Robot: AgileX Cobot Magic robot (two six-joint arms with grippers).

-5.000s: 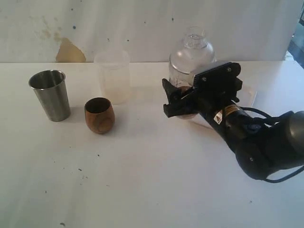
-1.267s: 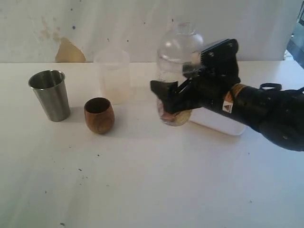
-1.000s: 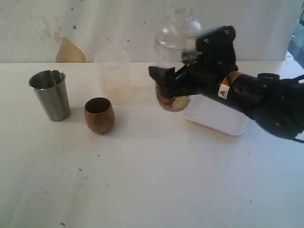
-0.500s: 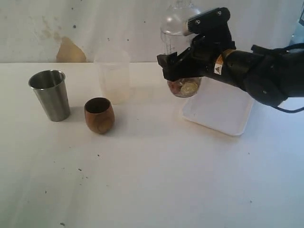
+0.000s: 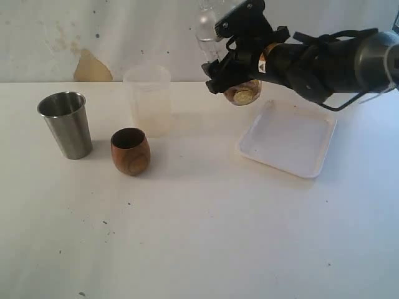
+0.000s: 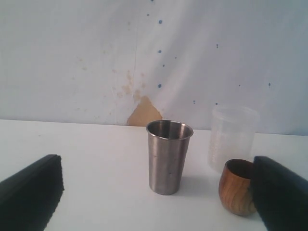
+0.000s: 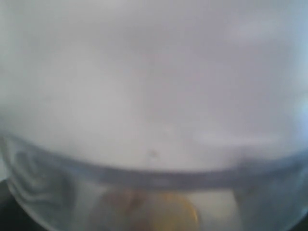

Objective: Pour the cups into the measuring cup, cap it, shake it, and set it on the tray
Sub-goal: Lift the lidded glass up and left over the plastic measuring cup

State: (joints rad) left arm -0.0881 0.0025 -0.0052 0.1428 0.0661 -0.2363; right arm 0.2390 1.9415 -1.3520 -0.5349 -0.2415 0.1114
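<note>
Measuring cup [image 5: 243,94] aloft, top cut off, wrist view blurred

wall [image 5: 124,25]: white, speckled | patch [image 5: 92,67]: tan | table [image 5: 199,237]: white, scuffed

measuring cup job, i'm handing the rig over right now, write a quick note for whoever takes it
Right claw: shut on the capped measuring cup, held up in the air near the tray; brownish contents at its bottom.
Left claw: open, holding nothing, facing the steel cup and wooden cup, both upright.
Done, it seems: pouring, capping.
Left: shake if not finished, then set the measuring cup on the empty tray.
</note>
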